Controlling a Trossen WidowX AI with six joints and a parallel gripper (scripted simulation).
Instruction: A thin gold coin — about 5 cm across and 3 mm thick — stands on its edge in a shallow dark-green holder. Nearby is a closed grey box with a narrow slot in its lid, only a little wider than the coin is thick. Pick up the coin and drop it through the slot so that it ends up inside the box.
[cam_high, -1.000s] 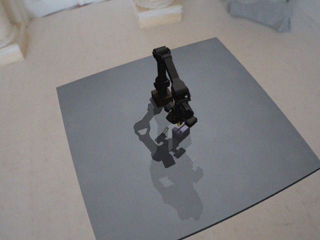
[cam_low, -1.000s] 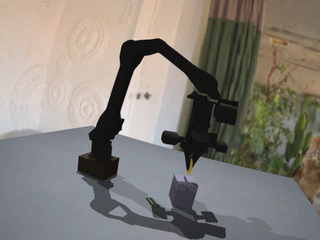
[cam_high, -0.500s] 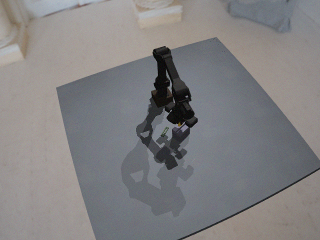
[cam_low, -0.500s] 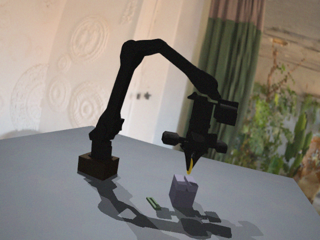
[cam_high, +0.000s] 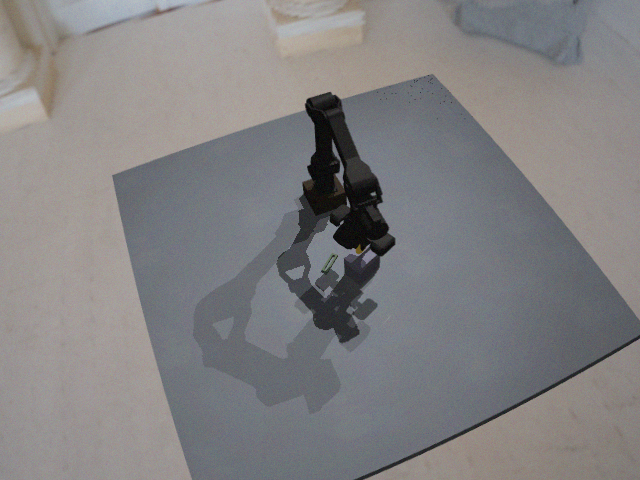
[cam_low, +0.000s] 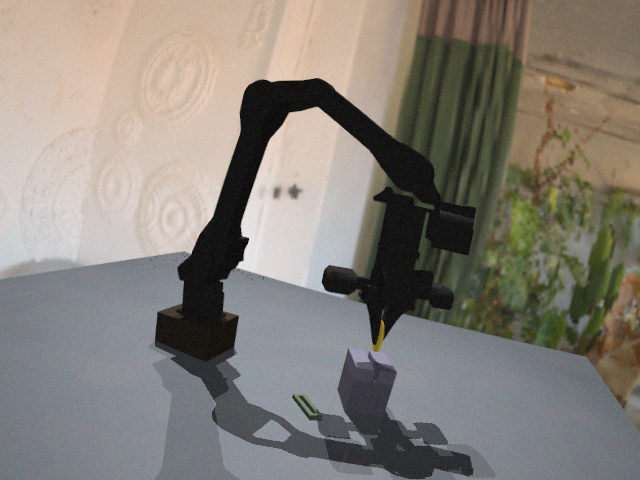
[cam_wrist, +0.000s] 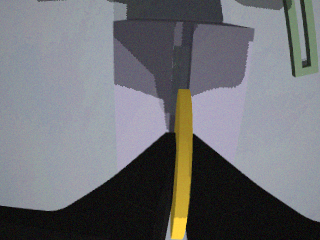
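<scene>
My gripper (cam_high: 360, 246) (cam_low: 379, 336) (cam_wrist: 178, 144) is shut on the gold coin (cam_high: 359, 250) (cam_low: 381, 338) (cam_wrist: 184, 165). The coin is on edge between the fingertips, its lower part sticking out below them. It hangs close above the grey box (cam_high: 353, 269) (cam_low: 360, 393) (cam_wrist: 137, 117); the exact gap is hard to tell. In the wrist view, the slot runs as a dark strip up the lid, and the coin is nearly in line with it, slightly to its right at the near end. The green holder (cam_high: 324, 271) (cam_low: 314, 416) (cam_wrist: 305, 72) stands empty beside the box.
The arm's brown base block (cam_high: 324, 199) (cam_low: 188, 330) stands on the grey table top (cam_high: 465, 335) (cam_low: 77, 387), behind the box and holder in the top view. The arm's shadow falls across the table and part of the box lid.
</scene>
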